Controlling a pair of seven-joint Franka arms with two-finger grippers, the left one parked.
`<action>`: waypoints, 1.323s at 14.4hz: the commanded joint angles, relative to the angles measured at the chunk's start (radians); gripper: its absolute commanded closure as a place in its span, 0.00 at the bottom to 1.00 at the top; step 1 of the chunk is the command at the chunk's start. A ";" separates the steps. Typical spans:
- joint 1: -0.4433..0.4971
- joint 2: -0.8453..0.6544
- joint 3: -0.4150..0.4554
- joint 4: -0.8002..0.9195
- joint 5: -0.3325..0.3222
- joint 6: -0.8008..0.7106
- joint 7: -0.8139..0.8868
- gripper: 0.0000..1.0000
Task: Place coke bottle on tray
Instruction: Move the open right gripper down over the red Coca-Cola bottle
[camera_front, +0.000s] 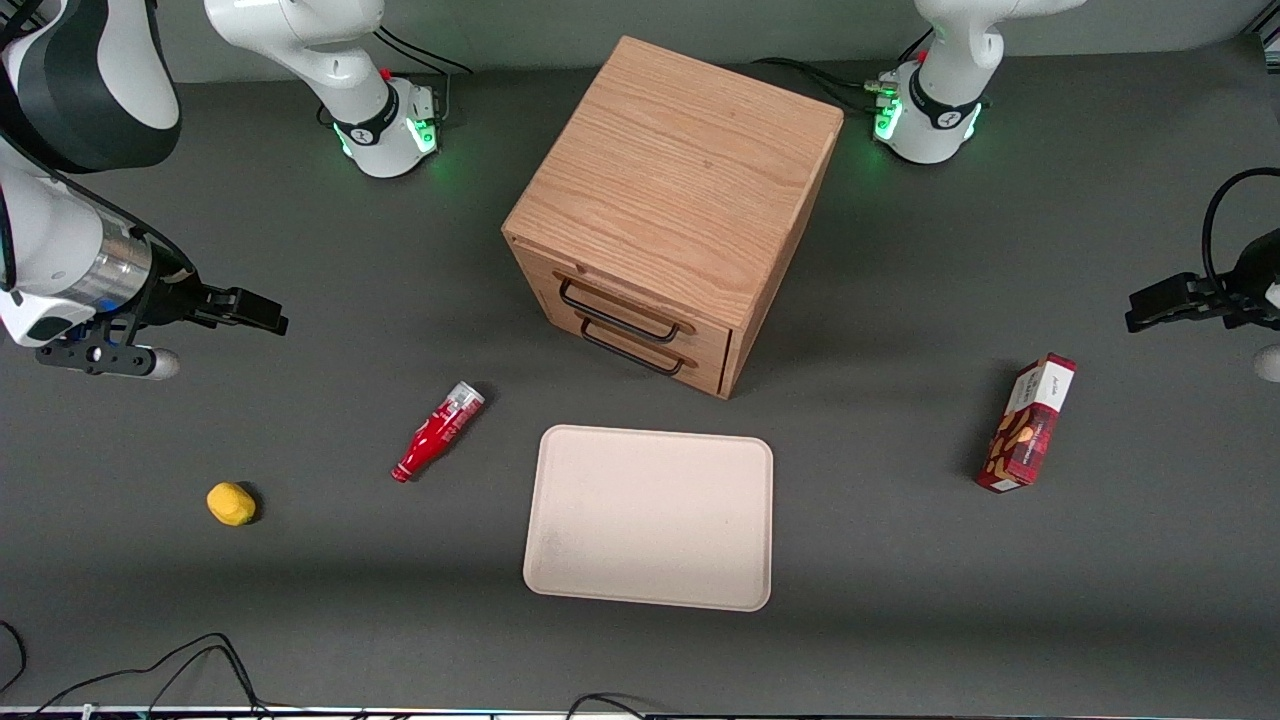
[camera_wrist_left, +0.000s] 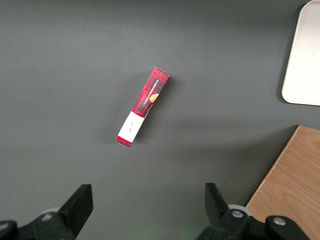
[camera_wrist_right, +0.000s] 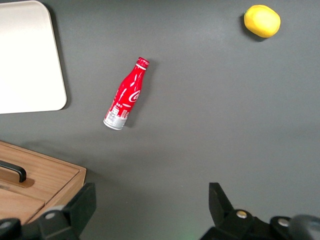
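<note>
1. Tray (camera_front: 650, 520) is sitting bare on the worktop (camera_front: 900, 620), nearest the front camera, so nothing's delivered yet.
2. Bottle (camera_front: 437, 432) is lying on its side just beside the tray, toward the working arm's end, untouched.
3. Gripper (camera_front: 250, 312) is hovering farther off, well apart from the bottle, fingers spread wide, holding nothing. Basically the whole job is waiting: reach, grab, carry, drop off.

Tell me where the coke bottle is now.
The coke bottle lies on its side on the table, beside the tray, toward the working arm's end; the open gripper hangs apart from it.
</note>
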 joint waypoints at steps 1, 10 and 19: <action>0.010 -0.002 -0.013 0.018 0.008 -0.022 0.040 0.00; 0.009 0.035 -0.004 0.039 0.008 -0.031 0.123 0.00; 0.017 0.153 0.088 -0.089 -0.039 0.257 0.515 0.00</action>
